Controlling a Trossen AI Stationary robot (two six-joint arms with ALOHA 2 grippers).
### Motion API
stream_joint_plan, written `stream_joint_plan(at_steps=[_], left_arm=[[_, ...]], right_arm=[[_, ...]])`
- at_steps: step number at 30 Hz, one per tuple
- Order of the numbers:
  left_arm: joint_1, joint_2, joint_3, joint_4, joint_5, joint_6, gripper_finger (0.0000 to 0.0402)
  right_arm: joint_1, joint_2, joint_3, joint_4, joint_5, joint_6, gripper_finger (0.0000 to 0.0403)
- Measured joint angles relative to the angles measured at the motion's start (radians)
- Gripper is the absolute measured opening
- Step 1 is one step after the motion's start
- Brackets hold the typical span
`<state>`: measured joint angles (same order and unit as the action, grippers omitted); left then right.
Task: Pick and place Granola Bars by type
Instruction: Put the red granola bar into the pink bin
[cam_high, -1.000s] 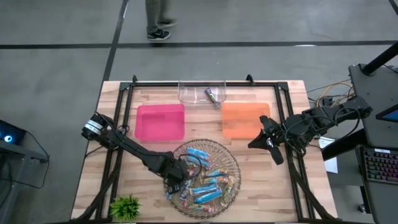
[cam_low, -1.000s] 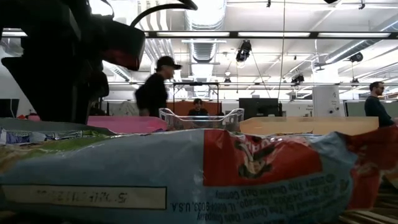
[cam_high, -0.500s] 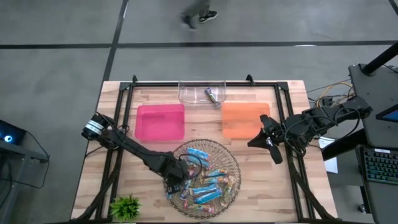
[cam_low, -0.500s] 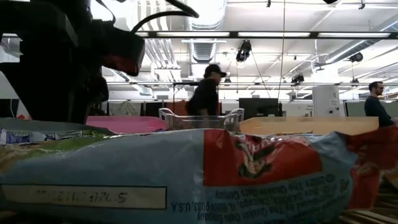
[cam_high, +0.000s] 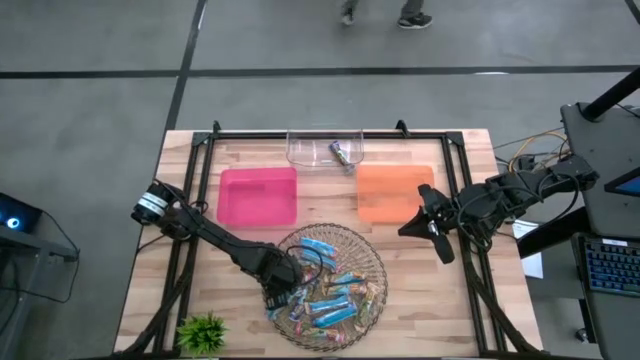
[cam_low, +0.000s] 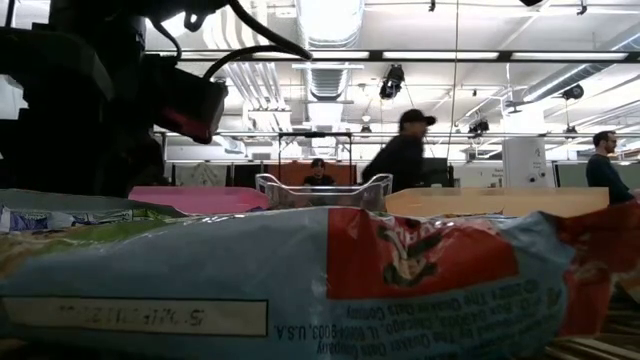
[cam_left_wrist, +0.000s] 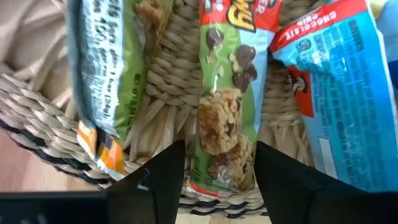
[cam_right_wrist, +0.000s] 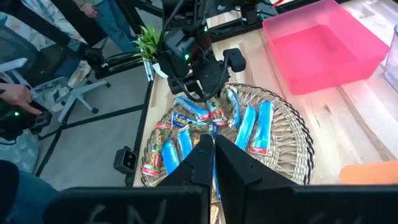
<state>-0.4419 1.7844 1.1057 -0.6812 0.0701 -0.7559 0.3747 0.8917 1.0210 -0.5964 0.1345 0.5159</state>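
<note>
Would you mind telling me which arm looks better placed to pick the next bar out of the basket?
Probably the left. Its hand hangs open over the wicker basket, fingers straddling a green-wrapped bar. The right hand is shut beside the orange tray, away from the basket.

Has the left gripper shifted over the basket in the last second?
Barely. In the high view the left gripper sits at the same spot on the wicker basket's left rim, open, astride a green-wrapped granola bar. The low view hints at a slight tilt only.

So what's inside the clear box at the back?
One small granola bar lies inside the clear box, near its right end. The rest looks bare, though the glare could hide something.
</note>
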Motion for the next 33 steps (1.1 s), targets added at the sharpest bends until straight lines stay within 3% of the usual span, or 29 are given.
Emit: stream_joint_plan(at_steps=[9,23,33], left_arm=[[0.003,0.000,0.000,0.007,0.024,0.009,0.0166],[0.015,0.000,-0.014,0.017,0.050,0.045,0.0084],[0.026,0.000,0.032,-0.032,0.078,0.074,0.0063]], right_arm=[[0.000,0.000,0.000,0.000,0.005,0.000,0.0009],[0.000,0.000,0.000,0.000,0.026,0.000,0.0008],[0.000,0.000,0.000,0.001,0.048,0.000,0.0008]])
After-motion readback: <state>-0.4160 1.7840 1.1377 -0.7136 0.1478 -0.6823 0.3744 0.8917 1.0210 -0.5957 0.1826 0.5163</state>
